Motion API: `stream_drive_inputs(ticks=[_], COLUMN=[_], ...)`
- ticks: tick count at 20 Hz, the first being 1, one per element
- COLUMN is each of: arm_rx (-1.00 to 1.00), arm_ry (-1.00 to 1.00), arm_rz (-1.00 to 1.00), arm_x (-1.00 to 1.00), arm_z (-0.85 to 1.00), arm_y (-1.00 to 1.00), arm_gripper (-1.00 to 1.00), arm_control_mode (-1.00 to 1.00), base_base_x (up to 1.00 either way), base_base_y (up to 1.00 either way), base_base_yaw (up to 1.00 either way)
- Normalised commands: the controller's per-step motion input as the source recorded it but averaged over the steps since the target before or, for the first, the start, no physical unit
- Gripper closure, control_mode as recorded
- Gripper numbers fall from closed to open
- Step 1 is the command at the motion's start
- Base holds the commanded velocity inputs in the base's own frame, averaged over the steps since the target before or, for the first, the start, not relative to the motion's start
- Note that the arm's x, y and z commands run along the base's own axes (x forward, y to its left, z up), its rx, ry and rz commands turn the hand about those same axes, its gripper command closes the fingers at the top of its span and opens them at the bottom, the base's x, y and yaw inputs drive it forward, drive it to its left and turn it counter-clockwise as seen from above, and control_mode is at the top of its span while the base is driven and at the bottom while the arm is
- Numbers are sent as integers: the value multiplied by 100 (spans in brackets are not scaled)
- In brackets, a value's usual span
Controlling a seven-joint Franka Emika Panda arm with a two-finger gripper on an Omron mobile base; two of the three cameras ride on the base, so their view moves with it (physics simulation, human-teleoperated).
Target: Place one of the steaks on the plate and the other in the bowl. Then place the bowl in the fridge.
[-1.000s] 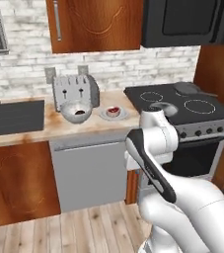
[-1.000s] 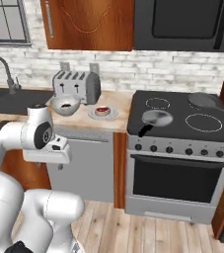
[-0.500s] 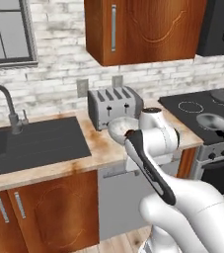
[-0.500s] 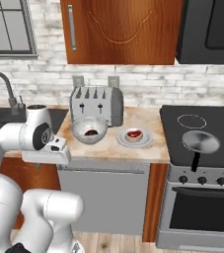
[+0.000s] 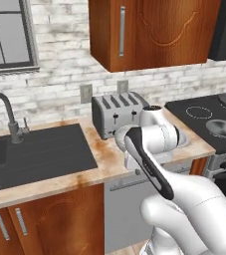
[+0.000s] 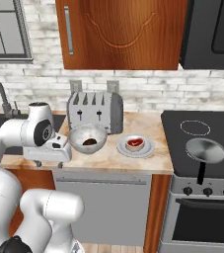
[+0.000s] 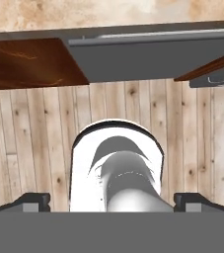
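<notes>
Arm folded tight in front of the desk (image 6: 108, 160): hand sits at the near desk edge just left of the bowl (image 6: 87, 138), pointing down at the wood floor (image 7: 29, 148). Claw (image 7: 111, 201): two dark tips sit far apart at the bottom corners of the hand view, so wide apart, gripping nothing.

Left to right:
- Sink (image 5: 37, 152) and faucet (image 5: 7, 114) at far left, set into the desk. Open desk strip runs along its near edge.
- Toaster (image 6: 94, 111) against the brick wall, right behind the bowl, close to it.
- Bowl holds the dark brown steak (image 6: 90, 142). It stands near the front edge of the desk, with bare desk on its left, where the hand is.
- Plate (image 6: 135, 146) just right of the bowl, a small gap between them; red steak (image 6: 134, 144) lies on it.
- Stove (image 6: 202, 143) at right, flush with the desk end. Frying pan (image 6: 205, 150) on its near left burner, black handle pointing toward the near edge.

Wood cabinet (image 6: 121, 32) hangs over toaster and bowl, limiting headroom. Below the desk edge, a grey panel (image 6: 101, 205).
</notes>
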Motion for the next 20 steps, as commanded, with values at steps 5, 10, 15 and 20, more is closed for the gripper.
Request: stream_drive_inputs(ticks=[5, 10, 15, 20], arm_rx=[0, 0, 6, 6], arm_ry=[0, 0, -7, -8], arm_rz=[0, 0, 0, -3], arm_x=[0, 0, 37, 81], arm_z=[0, 0, 0, 7], arm_y=[0, 0, -76, -13], arm_gripper=[-100, -100, -100, -100], arm_control_mode=[100, 100, -100, -100], base_base_x=[22, 32, 0, 0], base_base_y=[-25, -44, 0, 0], base_base_yaw=[0, 0, 0, 0])
